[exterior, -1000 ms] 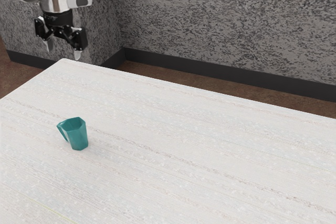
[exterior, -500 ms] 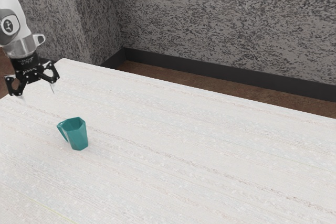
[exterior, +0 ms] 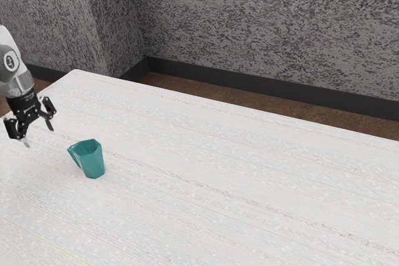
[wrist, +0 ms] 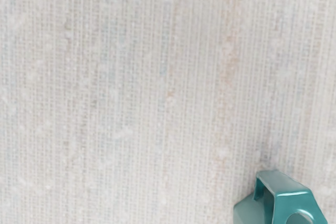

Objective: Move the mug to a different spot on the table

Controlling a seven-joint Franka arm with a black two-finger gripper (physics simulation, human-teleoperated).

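Note:
A teal faceted mug [exterior: 87, 157] stands upright on the white table [exterior: 237, 179], its handle turned toward the exterior view's left. My black gripper [exterior: 36, 134] hovers just above the table to the left of the mug and slightly behind it, apart from it, fingers spread open with nothing between them. In the wrist view the mug's handle [wrist: 281, 203] and part of its rim peek in at the edge, off to one side of my hand.
The table's far edge runs along a dark baseboard [exterior: 268, 85] under a speckled grey wall [exterior: 262, 23]. Brown floor [exterior: 249, 101] lies beyond that edge. Bare tabletop stretches wide to the exterior view's right of the mug.
My arm has swung down and toward the exterior view's left, from high above the table's far corner to just above the tabletop beside the mug. The mug has not moved.

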